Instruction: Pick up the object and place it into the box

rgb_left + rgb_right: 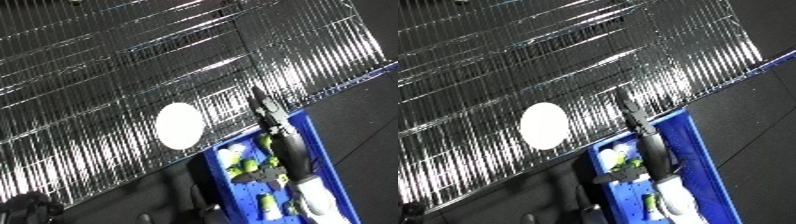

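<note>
The left eye view was strongly tilted. A shiny wire-mesh shelf surface (133,75) filled the upper and left part of the frame, and a dark floor (364,110) lay at the right side. On the mesh, a little left of the centre, lay a flat white round disc (179,125), apart from everything else.

In the lower right part stood a blue plastic bin (313,135) with its rim just beside the edge of the mesh. Inside it lay several small yellow-green and white objects (242,166), close together; I could not tell their exact shape.

One black hand (636,122) on a white and silver forearm (680,197) reached up from the lower edge, over the bin, and covered part of its contents. Its straight fingers pointed to the upper left and ended over the mesh edge, near the disc but not touching it. The fingers seemed extended and held nothing. Which hand it was could not be told surely; it stood at the right of the frame.
</note>
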Robot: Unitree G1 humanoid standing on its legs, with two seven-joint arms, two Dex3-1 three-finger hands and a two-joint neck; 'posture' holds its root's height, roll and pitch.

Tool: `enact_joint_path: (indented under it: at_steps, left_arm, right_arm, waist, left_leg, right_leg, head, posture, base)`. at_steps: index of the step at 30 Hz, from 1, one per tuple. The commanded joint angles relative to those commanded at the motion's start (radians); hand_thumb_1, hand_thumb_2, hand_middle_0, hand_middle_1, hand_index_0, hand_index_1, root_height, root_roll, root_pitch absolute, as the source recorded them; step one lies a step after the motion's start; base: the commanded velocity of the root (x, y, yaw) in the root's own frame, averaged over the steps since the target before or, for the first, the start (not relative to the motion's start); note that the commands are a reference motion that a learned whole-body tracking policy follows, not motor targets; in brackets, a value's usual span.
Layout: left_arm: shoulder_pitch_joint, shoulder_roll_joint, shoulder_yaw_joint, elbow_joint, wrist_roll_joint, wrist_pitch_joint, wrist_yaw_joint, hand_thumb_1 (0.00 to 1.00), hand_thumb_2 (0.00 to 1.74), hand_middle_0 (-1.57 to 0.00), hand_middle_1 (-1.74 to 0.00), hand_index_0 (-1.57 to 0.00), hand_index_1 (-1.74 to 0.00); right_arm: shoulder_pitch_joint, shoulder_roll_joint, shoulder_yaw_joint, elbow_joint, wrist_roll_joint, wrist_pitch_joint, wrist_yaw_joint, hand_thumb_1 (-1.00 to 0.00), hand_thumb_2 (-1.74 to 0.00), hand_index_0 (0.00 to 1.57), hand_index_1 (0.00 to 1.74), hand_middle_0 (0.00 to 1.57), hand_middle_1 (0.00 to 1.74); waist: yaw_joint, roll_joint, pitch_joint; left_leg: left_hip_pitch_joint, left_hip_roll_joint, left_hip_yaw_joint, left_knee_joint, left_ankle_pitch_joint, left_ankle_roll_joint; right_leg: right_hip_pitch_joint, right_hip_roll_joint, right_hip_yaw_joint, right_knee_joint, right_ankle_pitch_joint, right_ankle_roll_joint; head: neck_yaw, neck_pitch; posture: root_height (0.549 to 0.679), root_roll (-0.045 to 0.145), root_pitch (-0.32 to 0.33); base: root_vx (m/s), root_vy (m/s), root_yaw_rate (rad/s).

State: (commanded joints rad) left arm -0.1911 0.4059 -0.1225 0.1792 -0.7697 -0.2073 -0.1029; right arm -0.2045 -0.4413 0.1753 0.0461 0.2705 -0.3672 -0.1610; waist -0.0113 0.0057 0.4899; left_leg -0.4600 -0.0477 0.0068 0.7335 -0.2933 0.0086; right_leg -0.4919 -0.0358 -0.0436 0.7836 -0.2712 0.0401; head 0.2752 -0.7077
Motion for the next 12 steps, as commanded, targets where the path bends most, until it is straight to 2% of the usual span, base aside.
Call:
enact_joint_path:
  at_steps: [12]
  left_arm:
    - [0.024,0.011,0.002,-0.013,0.004,0.037,-0.020,1.00,1.74,-1.57,-1.74,-1.57,-1.74]
  right_arm:
    - [-0.027,0.009,0.008,0.020,0.021,0.012,0.038,0.00,0.00,0.00,0.00,0.00,0.00]
  waist:
    - [0.021,0.004,0.001]
  left_leg:
    - [-0.008,0.002,0.001,0.048,-0.020,0.0052]
  right_leg:
    - [-0.016,-0.0134,-0.010,0.059,-0.015,-0.0011]
  head:
    - [0.019,-0.045]
  posture:
    - [0.631,0.055,0.011]
  base:
    - [0.063,-0.001,0.071]
